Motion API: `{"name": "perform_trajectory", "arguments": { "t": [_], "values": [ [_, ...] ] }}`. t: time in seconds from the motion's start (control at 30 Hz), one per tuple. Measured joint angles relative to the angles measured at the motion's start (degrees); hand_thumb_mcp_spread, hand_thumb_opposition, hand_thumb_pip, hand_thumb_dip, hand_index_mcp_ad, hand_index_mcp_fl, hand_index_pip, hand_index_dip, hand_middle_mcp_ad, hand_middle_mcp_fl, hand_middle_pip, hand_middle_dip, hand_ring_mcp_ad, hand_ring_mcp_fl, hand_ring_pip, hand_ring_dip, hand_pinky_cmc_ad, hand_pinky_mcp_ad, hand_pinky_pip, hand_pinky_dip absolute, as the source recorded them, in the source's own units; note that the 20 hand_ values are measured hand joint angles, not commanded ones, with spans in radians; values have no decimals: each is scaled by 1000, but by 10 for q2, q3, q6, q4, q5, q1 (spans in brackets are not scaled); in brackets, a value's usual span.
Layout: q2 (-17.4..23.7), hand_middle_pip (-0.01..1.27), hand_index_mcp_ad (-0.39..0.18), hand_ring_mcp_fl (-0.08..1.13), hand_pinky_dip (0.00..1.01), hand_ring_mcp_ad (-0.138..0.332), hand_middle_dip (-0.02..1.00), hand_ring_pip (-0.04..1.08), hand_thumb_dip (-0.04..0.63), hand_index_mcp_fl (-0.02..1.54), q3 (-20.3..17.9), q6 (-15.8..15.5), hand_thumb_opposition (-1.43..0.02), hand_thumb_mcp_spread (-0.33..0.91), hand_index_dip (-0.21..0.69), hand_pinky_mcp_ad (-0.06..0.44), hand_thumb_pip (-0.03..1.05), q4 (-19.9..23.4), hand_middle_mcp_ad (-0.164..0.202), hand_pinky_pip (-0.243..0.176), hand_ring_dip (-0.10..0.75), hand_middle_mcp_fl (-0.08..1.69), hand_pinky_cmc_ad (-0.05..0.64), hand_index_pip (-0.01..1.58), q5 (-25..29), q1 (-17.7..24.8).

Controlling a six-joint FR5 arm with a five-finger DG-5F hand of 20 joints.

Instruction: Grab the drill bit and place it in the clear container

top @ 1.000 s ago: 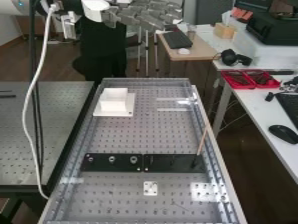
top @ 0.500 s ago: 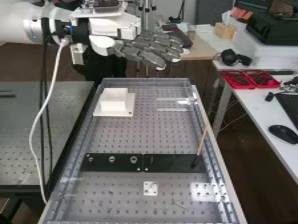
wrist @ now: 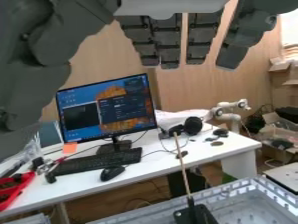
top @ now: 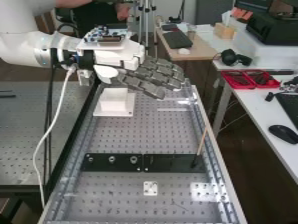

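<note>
Grey perforated metal bench (top: 133,137) — on it, a white square block (top: 114,101), two flat black rectangular plates (top: 123,167) — and a small white square plate (top: 151,192).

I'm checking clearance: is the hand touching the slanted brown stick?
Apart. The high view shows perforated metal surface between the hand and the brown stick.

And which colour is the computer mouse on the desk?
The computer mouse is black, seen best in the high view.
</note>
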Motion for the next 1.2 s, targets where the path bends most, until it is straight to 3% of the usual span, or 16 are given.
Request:
{"name": "perform_trajectory", "arguments": {
  "t": [0.13,0.43,0.67,0.7,1.2],
  "values": [
    [-17,168,86,30,380,166,65,98,42,126,-7,7,-689,264,267,232,431,28,171,-108,0,106,248,101,10,-4],
    [-56,152,49,16,384,154,112,89,96,166,-17,23,-709,283,269,220,518,78,168,-108,7,115,239,99,25,-9],
    [-88,140,24,3,384,143,143,94,159,237,-31,41,-726,325,216,201,574,141,164,-108,17,131,232,368,47,-9],
    [-93,143,24,0,387,143,148,94,157,265,-31,42,-730,342,216,197,620,144,164,-108,24,134,230,438,50,-10],
    [-163,134,-9,0,311,148,176,94,206,302,14,58,-771,358,183,176,668,117,162,-108,30,138,215,1108,52,-21]
  ]
}}
